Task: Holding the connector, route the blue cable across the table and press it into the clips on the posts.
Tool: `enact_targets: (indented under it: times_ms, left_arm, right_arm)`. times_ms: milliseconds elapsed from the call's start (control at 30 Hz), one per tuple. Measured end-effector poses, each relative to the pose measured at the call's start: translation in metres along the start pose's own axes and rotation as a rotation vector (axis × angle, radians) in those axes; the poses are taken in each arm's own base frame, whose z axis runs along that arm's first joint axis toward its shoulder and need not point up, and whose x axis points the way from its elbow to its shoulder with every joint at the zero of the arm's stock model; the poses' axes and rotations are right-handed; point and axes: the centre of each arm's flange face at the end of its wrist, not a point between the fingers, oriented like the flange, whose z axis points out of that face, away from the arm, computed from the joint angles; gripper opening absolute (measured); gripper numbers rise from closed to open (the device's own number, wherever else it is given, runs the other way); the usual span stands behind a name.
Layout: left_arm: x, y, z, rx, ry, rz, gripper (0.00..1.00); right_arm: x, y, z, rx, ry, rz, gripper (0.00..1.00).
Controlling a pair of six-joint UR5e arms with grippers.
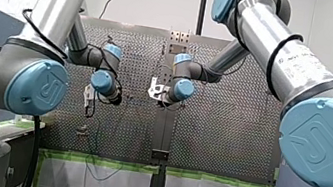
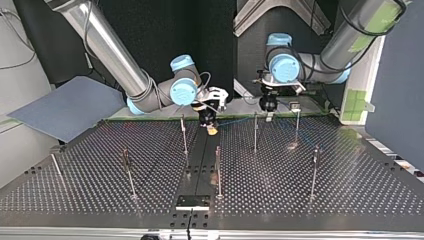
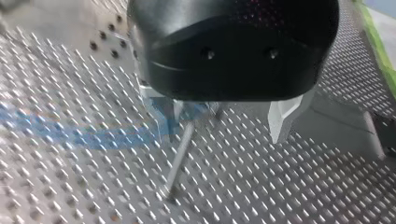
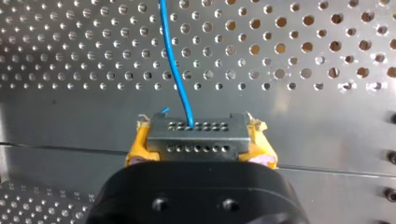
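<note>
My right gripper [image 4: 198,142] is clamped tight on the grey metal connector block [image 4: 196,133]. Its yellow pads [image 4: 137,147] squeeze the block from both sides, and two rows of small holes face the camera. The thin blue cable [image 4: 175,60] leaves the upper row and runs straight ahead over the perforated metal table [image 4: 303,121].

In the top view, that gripper hangs low over the table's far middle, near a thin metal post [image 2: 184,135]. The cable stretches faintly toward the view's right, where my left gripper [image 2: 269,112] sits among more posts.

Over to the left wrist view: that gripper is black-bodied, and its metal fingers [image 3: 282,116] stand spread wide, gripping nothing. One more thin metal post rises between them, close to one finger. The blurred cable comes in to its top; whether it sits in a clip, I cannot tell.

Any writing? In the front view the big blue joint caps [image 1: 36,88] carry a raised stylised UR mark. A dark printed label [image 1: 300,64] runs along my right arm's silver tube, too small to read.
</note>
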Motion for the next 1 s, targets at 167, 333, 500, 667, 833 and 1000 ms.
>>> enact_targets:
  times_ms: [167, 333, 500, 667, 833, 1000]
  left_arm:
    - [-0.001, -0.006, -0.023, 0.009, -0.012, 0.001, 1.0]
    - [0.005, -0.012, -0.049, 0.003, 0.018, 0.026, 1.0]
    - [0.014, -0.022, -0.062, 0.019, 0.04, 0.045, 1.0]
    - [0.018, -0.038, -0.068, 0.05, 0.022, 0.041, 1.0]
    - [0.018, -0.056, -0.072, 0.078, -0.018, 0.005, 1.0]
    - [0.012, -0.081, -0.072, 0.136, -0.072, -0.038, 1.0]
  right_arm:
    - [0.0, 0.0, 0.0, -0.001, -0.002, 0.0, 0.0]
    - [-0.001, 0.001, -0.002, -0.003, -0.02, -0.003, 0.0]
    - [0.001, 0.004, -0.003, -0.007, -0.022, -0.002, 0.0]
    - [0.005, 0.006, -0.004, -0.01, -0.017, 0.001, 0.0]
    - [0.009, 0.008, -0.004, -0.013, -0.012, 0.002, 0.0]
    - [0.01, 0.012, -0.004, -0.018, -0.012, 0.003, 0.0]
